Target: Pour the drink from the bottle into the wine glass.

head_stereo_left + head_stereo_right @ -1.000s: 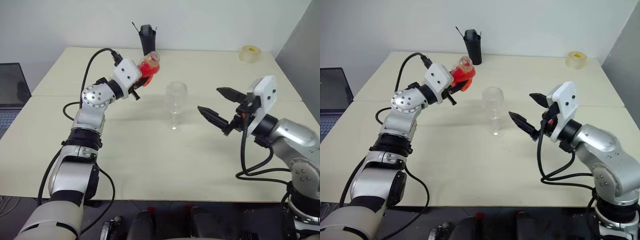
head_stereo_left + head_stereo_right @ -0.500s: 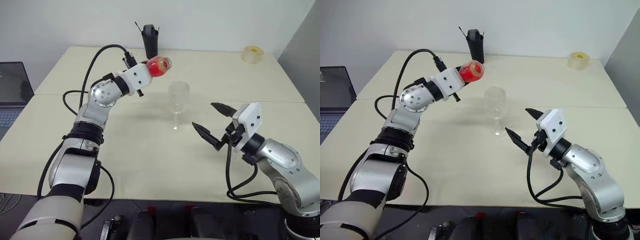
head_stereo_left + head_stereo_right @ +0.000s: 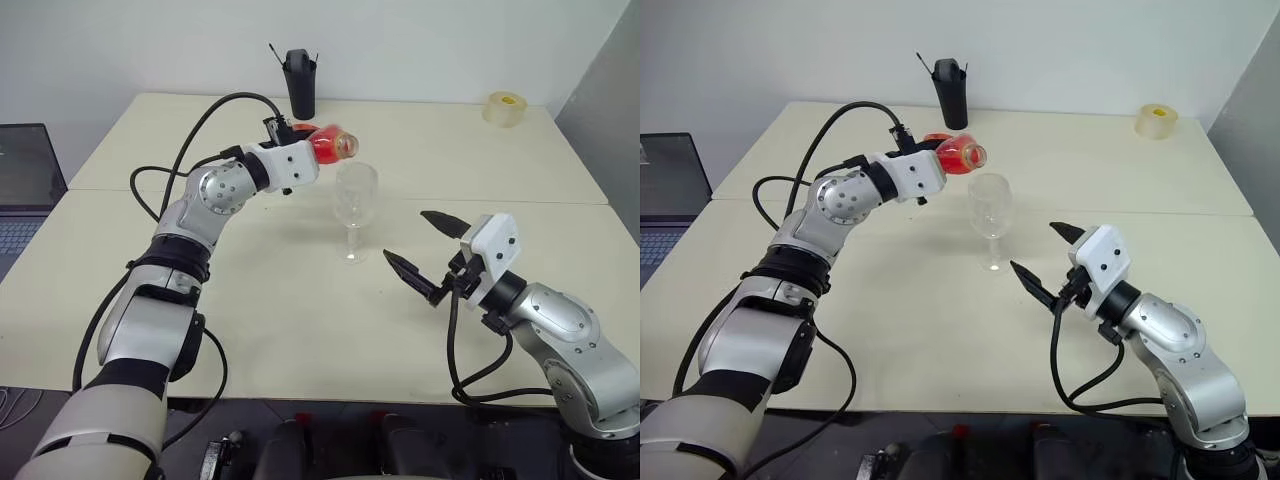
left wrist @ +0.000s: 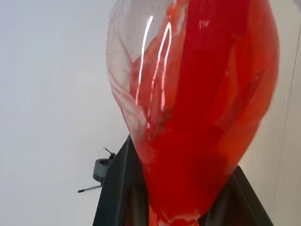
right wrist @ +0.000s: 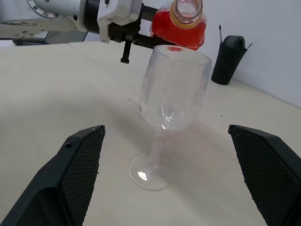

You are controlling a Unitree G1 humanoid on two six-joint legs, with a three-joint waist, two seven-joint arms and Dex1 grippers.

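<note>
A pale desk [image 3: 250, 330] against a white wall. My left claw [image 3: 305, 160] is clamped on the bottle [image 3: 330, 146], tipped near level with its mouth just beside the rim of the wine glass [image 3: 355, 205], which stands mid-desk and looks empty. My right claw [image 3: 428, 253] gapes wide, holding nothing, near the glass. I fear the drink [image 4: 207, 117] overshooting the rim if I tip before the mouth is over the bowl.

Glossy clear bottle [image 3: 331, 146] (plastic); matt table [image 3: 300, 310].
</note>
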